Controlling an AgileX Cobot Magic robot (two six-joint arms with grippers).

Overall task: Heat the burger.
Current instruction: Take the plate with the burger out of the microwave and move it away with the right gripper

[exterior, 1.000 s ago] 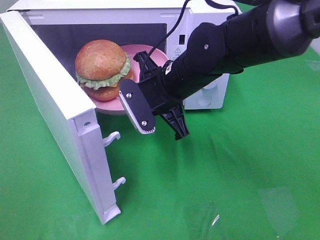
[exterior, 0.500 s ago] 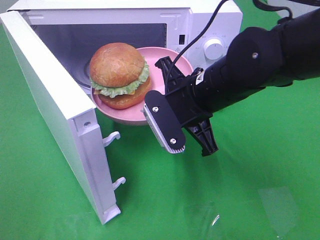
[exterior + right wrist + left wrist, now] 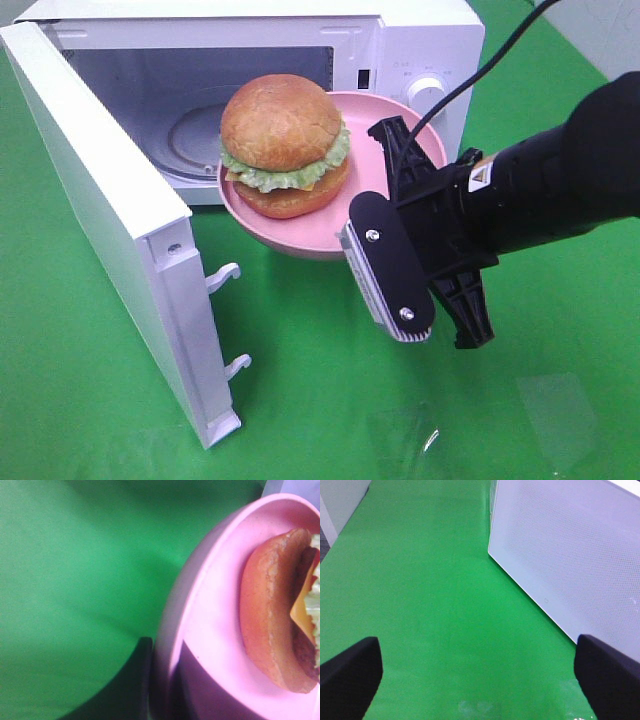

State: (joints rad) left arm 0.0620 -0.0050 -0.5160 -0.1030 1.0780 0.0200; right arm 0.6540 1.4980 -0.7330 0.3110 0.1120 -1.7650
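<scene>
The burger (image 3: pixel 285 130) has a golden-brown bun, green lettuce and a patty, and it rests on a round pink plate (image 3: pixel 300 235). My right gripper (image 3: pixel 392 150) is shut on the plate's right rim and holds it in the air in front of the open white microwave (image 3: pixel 420 40). In the right wrist view the plate (image 3: pixel 210 605) and the burger's lower bun (image 3: pixel 272 610) fill the right half of the frame, with the right gripper (image 3: pixel 160 695) clamped across the rim. My left gripper (image 3: pixel 477 680) is open and empty over the green cloth, beside the microwave door's outer face (image 3: pixel 570 555).
The microwave door (image 3: pixel 100 200) swings out to the left, towards the front, with its two latch hooks (image 3: pixel 228 275) showing. The glass turntable (image 3: pixel 195 140) lies inside the cavity. Green cloth (image 3: pixel 540 400) covers the table. A black cable (image 3: pixel 480 70) trails from my right arm.
The right gripper has carried the plate and burger out of the microwave's mouth, to the right and towards the front. The left gripper shows no change.
</scene>
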